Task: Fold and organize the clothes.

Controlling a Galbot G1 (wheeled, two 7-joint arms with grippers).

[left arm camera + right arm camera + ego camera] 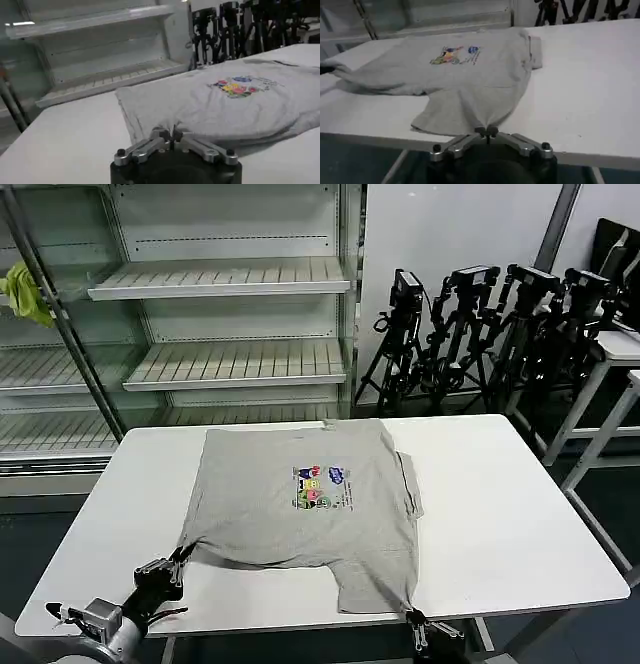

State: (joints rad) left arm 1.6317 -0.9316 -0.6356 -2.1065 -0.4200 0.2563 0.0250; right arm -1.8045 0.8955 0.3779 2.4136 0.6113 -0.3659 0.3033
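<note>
1. A light grey T-shirt lies on the white table, chest print facing up, collar end toward the right.
2. The shirt's right sleeve is folded in along the side. The near side edge is uneven, with a sleeve sticking out toward the table's front edge on the right.
3. Left gripper: at the near left corner of the shirt, fingers pinched together on the fabric edge. In the left wrist view the cloth bunches where the fingertips meet, just above the tabletop.
4. Right gripper: at the table's front edge, fingers closed on the near right corner of the shirt. In the right wrist view the fabric gathers into a point between the fingertips.
5. A yellow-green rag hangs on the shelf frame at the far left, well apart from the table.
6. Camera tripods stand behind the table to the right.
</note>
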